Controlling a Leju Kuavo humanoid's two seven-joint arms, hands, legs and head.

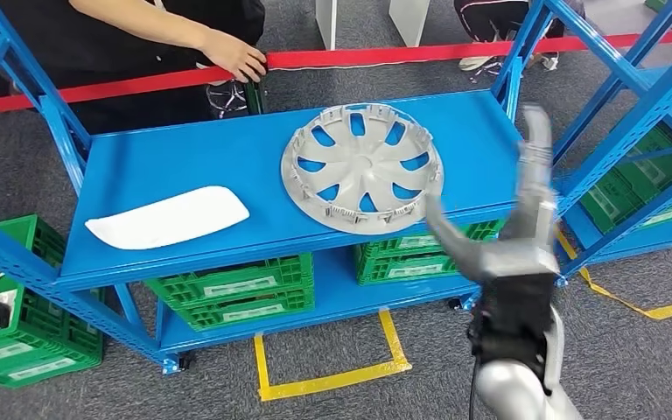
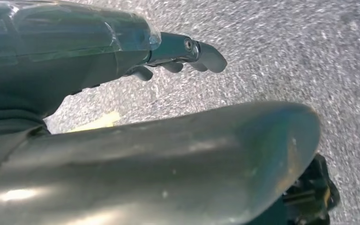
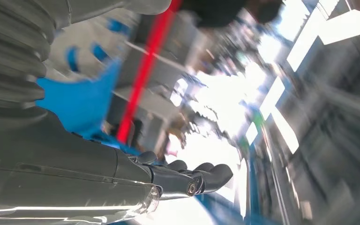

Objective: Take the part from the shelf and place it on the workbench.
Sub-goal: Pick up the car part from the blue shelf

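A silver wheel cover (image 1: 363, 168) lies flat on the blue shelf's top board (image 1: 184, 162), right of its middle. A white flat panel (image 1: 168, 217) lies near the board's front left. My right hand (image 1: 525, 214) is raised just off the shelf's front right corner, beside the wheel cover and apart from it, blurred, fingers spread upward and thumb out toward the cover. It holds nothing; its fingers (image 3: 194, 178) show stretched out in the right wrist view. My left hand (image 2: 178, 56) hangs over grey floor with loose fingers, holding nothing.
A person stands behind the shelf with a hand (image 1: 238, 57) at the red barrier tape (image 1: 385, 55). Green crates (image 1: 232, 289) fill the lower shelf, another (image 1: 17, 306) stands at left. A second blue rack (image 1: 639, 114) stands at right. Yellow tape (image 1: 324, 381) marks the floor.
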